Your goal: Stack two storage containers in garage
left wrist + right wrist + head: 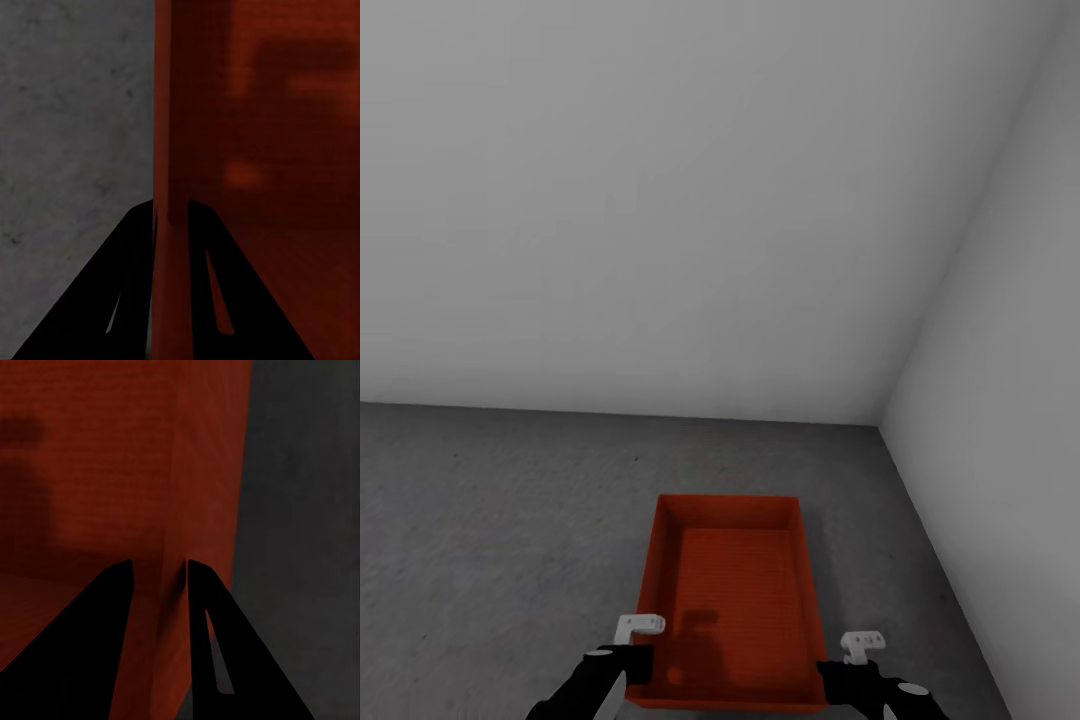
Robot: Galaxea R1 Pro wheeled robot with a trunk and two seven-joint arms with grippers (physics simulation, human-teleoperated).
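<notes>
My left gripper (171,225) straddles the left side wall of the storage container (732,600), one finger each side, pinched on the thin wall. Right gripper (159,585) has the same grip on the opposite wall. The container hangs between the two, open side up and empty, over the concrete floor (490,520), in the corner where two pale walls (660,200) meet. I can't tell if the base is touching down.

My read: this is the placing step in the garage. Next: lower level, both arms together, then let go and back straight off the walls.

No brands, labels or writing anywhere.
</notes>
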